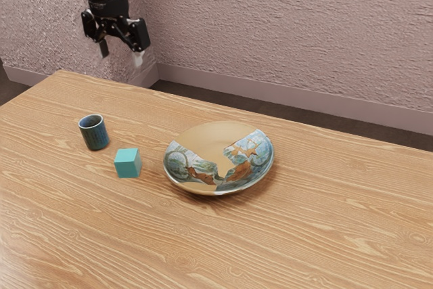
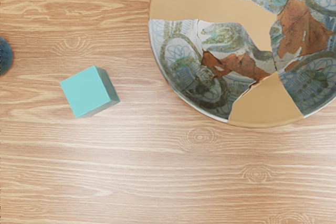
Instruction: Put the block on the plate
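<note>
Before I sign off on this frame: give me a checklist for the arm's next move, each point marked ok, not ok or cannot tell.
1. Pincer open, nothing between its fingers: ok.
2. Block resting flat on the table, beside the plate and not touching it: ok.
3. Plate right side up to receive the block: ok.
4. Cup standing apart from the block: ok, there is a gap.
5. Pincer down at the block: not ok, it hangs well above the table.
6. Gap by the cup wide enough for a finger: cannot tell.
</note>
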You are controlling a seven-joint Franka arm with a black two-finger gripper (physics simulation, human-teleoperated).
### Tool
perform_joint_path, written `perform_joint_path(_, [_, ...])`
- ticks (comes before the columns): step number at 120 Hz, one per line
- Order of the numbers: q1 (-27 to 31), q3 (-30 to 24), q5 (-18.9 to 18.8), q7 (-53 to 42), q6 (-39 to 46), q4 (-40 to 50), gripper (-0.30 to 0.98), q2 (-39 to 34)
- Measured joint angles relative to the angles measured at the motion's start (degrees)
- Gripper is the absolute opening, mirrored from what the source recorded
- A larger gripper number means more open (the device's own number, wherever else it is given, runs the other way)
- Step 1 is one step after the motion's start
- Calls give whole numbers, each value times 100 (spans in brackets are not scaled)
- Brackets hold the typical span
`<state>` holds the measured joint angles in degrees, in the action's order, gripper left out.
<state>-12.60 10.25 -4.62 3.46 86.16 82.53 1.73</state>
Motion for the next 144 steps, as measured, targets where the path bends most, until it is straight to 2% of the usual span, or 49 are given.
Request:
perform_joint_path(56, [-562, -60, -29, -159, 204, 71, 69, -9])
perform_joint_path(85, [-496, -63, -43, -122, 248, 73, 69, 104])
perform_joint_path(92, [-348, -51, -30, -113, 349, 71, 68, 473])
perform_joint_path(99, [65, -52, 18, -104, 599, 67, 68, 1018])
perform_joint_path(112, [772, -70, 349, -93, 1068, 33, 69, 1845])
perform_joint_path(144, [1670, -89, 1057, -201, 2011, 11, 69, 3098])
